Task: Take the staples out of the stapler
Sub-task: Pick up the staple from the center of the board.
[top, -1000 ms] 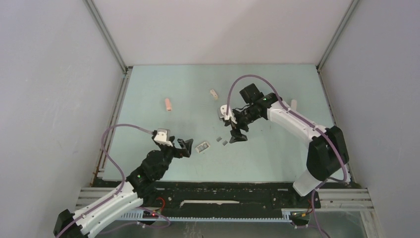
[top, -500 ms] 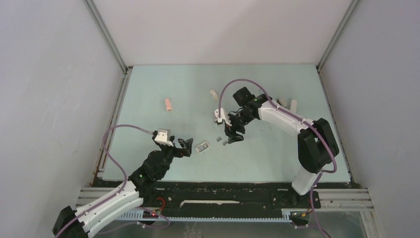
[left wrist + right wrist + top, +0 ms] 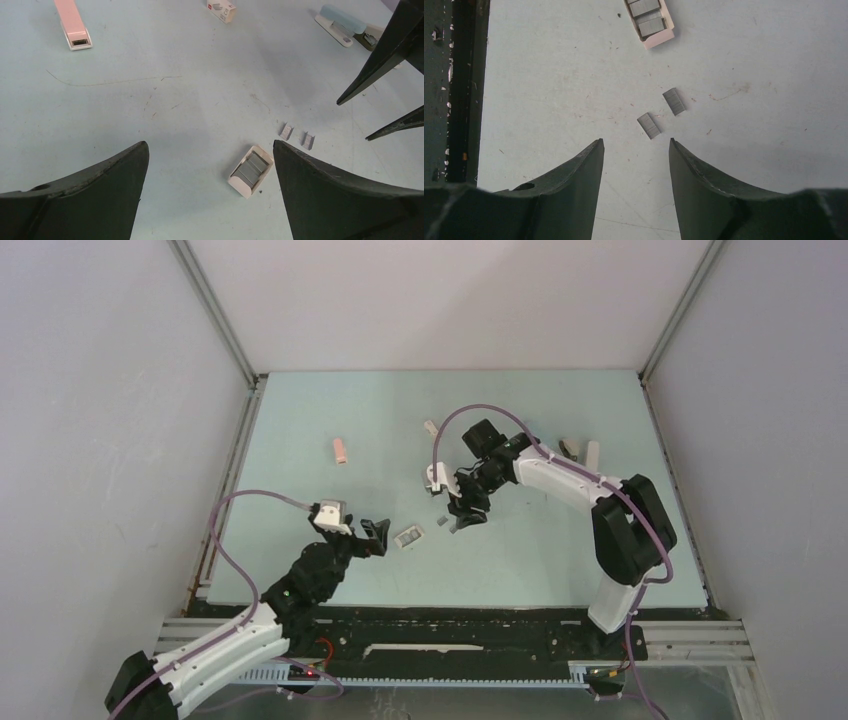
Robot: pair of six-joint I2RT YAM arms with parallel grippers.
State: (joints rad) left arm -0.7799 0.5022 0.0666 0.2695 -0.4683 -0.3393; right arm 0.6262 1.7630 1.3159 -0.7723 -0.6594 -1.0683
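The right hand (image 3: 636, 144) has slid over the loose staples (image 3: 649, 125) on the counter (image 3: 754, 150), half-closed, empty, poised to pinch; the left hand (image 3: 210, 146) gapes, idle.

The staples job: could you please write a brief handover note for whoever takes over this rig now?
Left gripper: open, empty, by the open staple box.
Right gripper: open, empty, just short of the two loose staples.
Pink stapler and blue stapler lie farther off, untouched.
Done: two strips lie loose.
Left: cannot tell whether either stapler is still loaded; check them.
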